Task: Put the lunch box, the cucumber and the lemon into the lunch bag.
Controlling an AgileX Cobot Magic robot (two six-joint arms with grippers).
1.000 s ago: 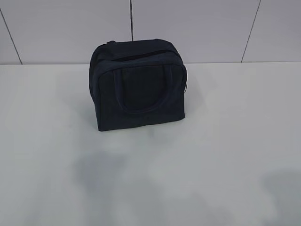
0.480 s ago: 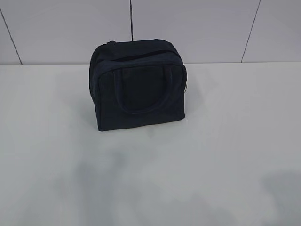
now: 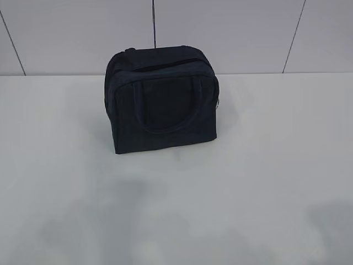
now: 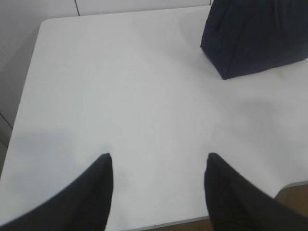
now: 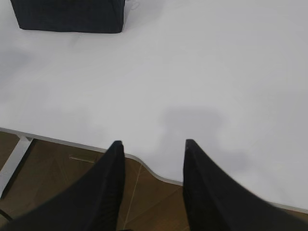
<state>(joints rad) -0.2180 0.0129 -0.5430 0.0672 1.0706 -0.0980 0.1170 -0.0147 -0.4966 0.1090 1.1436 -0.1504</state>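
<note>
The dark navy lunch bag stands upright at the back middle of the white table, its top zipper open and one loop handle hanging down its front. The bag's lower corner shows at the top right of the left wrist view, and its base at the top left of the right wrist view. My left gripper hovers open over bare table near the front edge, nothing between its fingers. My right gripper is open and empty above the table's front edge. The lunch box, the cucumber and the lemon are out of view.
The white table ends at a grey tiled wall just behind the bag. Its left edge and curved front edge show in the wrist views, with brown floor below.
The bag has not moved. Only the faint shadows on the near part of the table have shifted slightly.
</note>
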